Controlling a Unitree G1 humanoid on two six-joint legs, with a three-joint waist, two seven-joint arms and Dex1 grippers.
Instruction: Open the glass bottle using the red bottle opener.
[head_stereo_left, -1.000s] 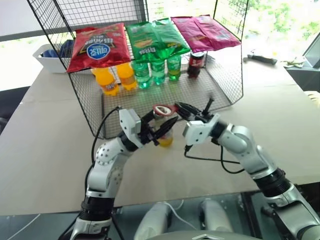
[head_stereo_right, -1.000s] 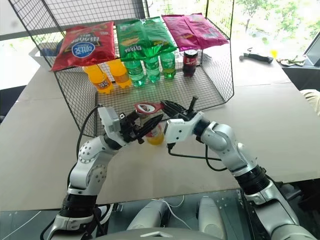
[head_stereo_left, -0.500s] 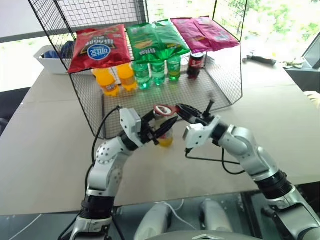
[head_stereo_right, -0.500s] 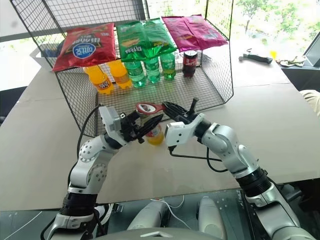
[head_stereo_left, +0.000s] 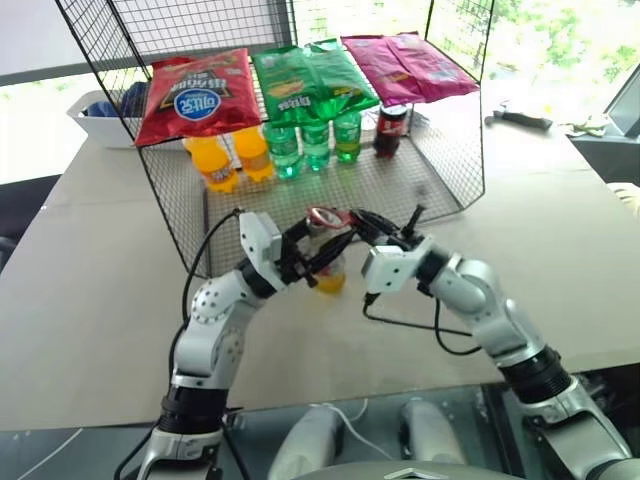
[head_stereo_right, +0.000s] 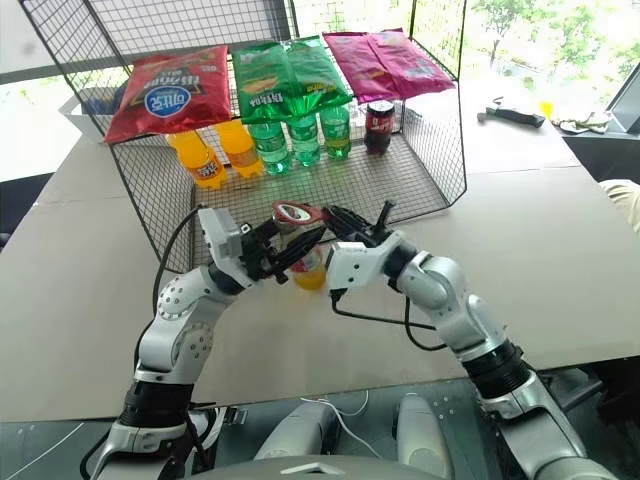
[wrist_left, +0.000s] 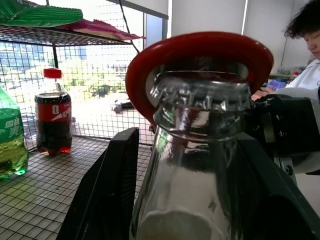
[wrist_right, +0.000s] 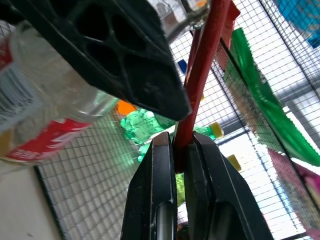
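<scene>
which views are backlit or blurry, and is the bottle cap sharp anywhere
Left wrist view: the bottle cap is fairly sharp under the red opener, while bright windows behind leave the left gripper's fingers as dark shapes. Right wrist view: backlit too, with the opener's handle pinched between dark fingers and the bottle blurred close up. Eye views: evenly lit, windows washed out at the top.

So the right gripper (wrist_right: 181, 157) has its two black fingers pinched tight on the thin handle of the red bottle opener (wrist_right: 202, 65), which runs up and away from them. The left gripper's black finger (wrist_right: 107, 47) cuts across right in front. Behind it sits the glass bottle (wrist_right: 47, 107), tilted, red label showing. Wire mesh (wrist_right: 100, 200) behind, with green bottles (wrist_right: 142, 127).
</scene>
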